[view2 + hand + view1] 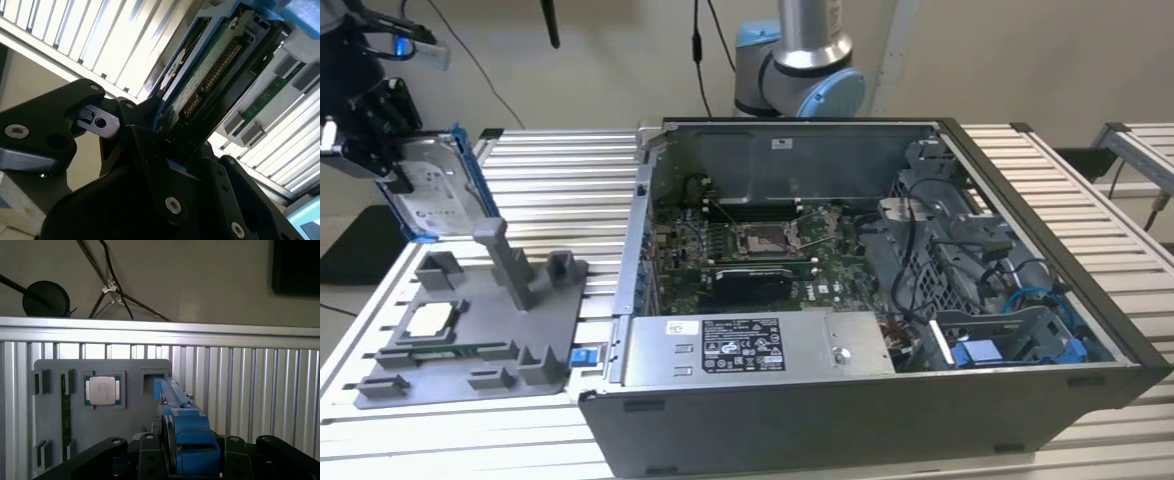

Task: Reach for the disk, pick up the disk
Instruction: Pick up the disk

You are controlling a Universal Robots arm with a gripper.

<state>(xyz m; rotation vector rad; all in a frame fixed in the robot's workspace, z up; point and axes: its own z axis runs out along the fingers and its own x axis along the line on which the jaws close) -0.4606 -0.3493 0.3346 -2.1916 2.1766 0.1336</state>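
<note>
The gripper stands at about ten o'clock in the exterior view. Its fingers are clamped on one end of the disk, which hangs on edge above the grey tray, apart from it as far as I can tell. To my eye the reaching is done and the pick-up is nearly complete. What remains calls for a firm, steady hold.

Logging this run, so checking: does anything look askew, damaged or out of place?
Nothing stands out. The gripper clamps the disk on edge by the gray tray; the chip lies flat in its pocket.
</note>
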